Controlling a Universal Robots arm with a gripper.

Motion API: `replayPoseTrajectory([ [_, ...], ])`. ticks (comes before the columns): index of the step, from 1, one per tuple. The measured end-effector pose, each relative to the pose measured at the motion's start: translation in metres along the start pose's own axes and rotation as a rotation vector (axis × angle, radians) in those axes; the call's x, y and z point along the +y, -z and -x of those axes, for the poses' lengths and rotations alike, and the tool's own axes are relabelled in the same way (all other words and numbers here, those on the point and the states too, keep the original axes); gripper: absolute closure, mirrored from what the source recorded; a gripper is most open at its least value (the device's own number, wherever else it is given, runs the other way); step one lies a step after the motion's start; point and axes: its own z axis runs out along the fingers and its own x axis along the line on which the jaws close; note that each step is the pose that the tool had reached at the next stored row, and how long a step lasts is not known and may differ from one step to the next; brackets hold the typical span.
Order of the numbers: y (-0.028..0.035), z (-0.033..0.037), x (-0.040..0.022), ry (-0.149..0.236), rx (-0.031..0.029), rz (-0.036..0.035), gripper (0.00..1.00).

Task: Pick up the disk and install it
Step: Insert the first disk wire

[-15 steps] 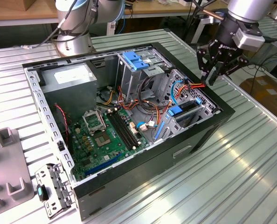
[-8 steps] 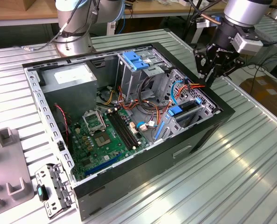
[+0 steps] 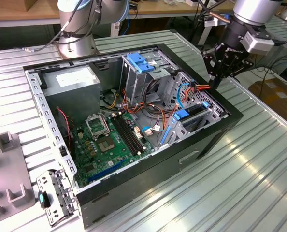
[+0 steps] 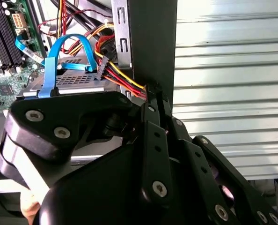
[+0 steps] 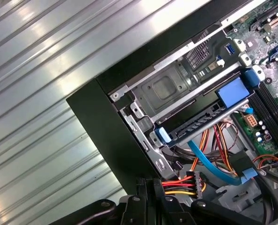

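End effector (image 3: 215, 79) hovers at case (image 3: 216, 126) edge (above cables (image 3: 197, 88)).

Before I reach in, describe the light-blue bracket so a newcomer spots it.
Start at the open black computer case. Its tallest metal drive bay stands beside the grey power supply. The bracket lies on top, the largest light-blue plastic piece there.

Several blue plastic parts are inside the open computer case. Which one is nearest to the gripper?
The blue plastic tab on the drive cage at the case's corner, just below the gripper. The light-blue bracket on the tall metal bay lies farther toward the exterior view's left.
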Motion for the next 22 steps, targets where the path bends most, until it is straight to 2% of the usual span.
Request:
replayPoseTrajectory([
  [9, 0.0012, 0.0017, 0.0011, -0.002, 0.0002, 0.0003, 0.83],
  [13, 0.0012, 0.0041, 0.0027, -0.030, -0.0004, 0.0014, 0.83],
  [17, 0.0015, 0.0120, 0.0079, -0.040, -0.0006, 0.0021, 0.83],
  [22, 0.0016, 0.0137, 0.0090, -0.123, -0.0018, 0.0061, 0.83],
])
